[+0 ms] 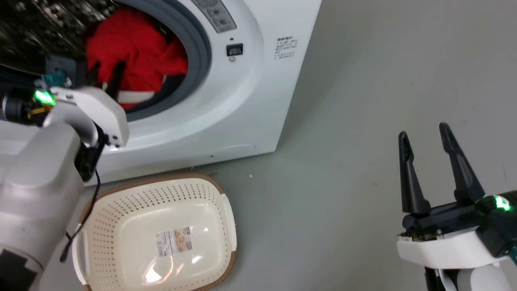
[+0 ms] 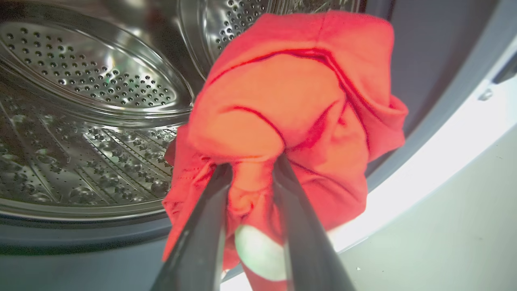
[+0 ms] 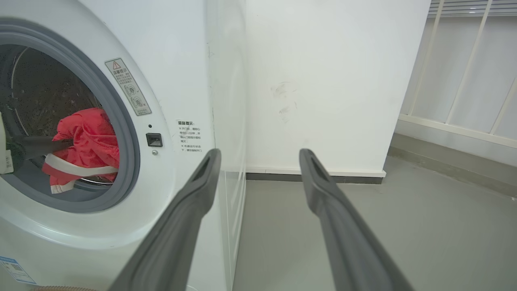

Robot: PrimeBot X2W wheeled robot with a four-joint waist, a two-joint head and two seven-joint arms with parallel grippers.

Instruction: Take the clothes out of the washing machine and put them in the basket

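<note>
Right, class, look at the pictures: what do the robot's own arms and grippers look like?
The left gripper and the right gripper each have two long, dark, tapering fingers, a white wrist housing and a glowing green light. The left forearm is a rounded pale grey shell with a thin black cable hanging beside it.
</note>
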